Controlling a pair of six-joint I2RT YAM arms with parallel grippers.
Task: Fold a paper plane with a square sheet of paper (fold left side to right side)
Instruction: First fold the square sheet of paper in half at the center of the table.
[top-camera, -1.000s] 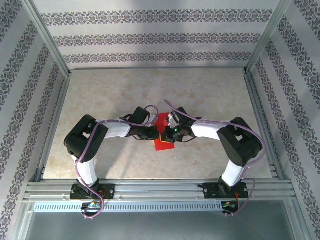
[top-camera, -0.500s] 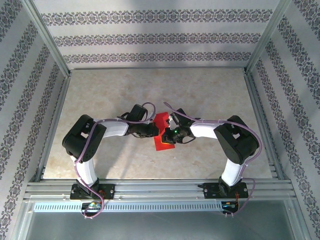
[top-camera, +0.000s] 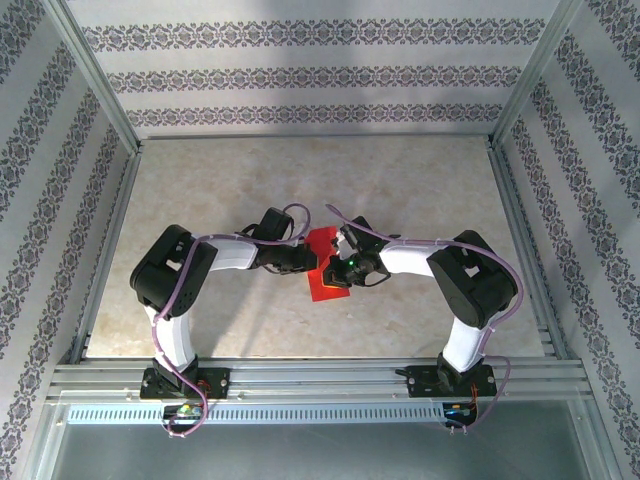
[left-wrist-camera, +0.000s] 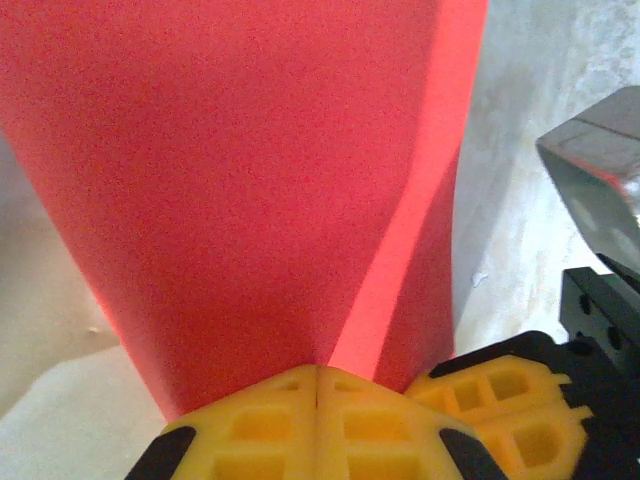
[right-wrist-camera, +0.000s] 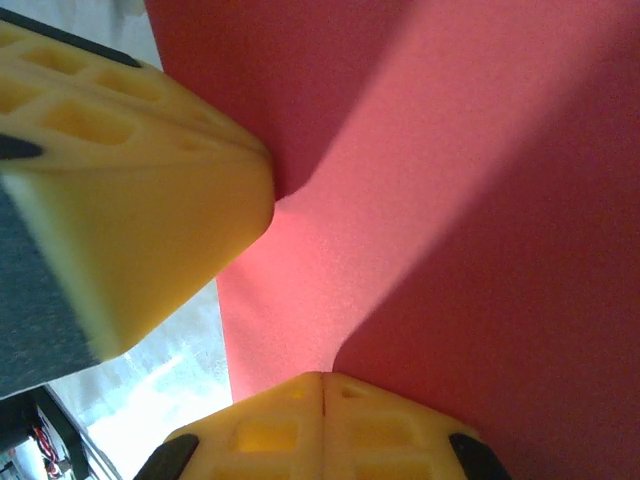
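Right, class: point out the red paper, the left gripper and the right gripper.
red paper (left-wrist-camera: 250, 170): left wrist view, flat face left of the crease.
left gripper (left-wrist-camera: 317, 370): left wrist view, seam between its shut fingers.
right gripper (right-wrist-camera: 322, 376): right wrist view, seam between its shut fingers.

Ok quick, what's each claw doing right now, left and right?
Left claw: closed, pinching the red paper.
Right claw: closed, pinching the same red paper.
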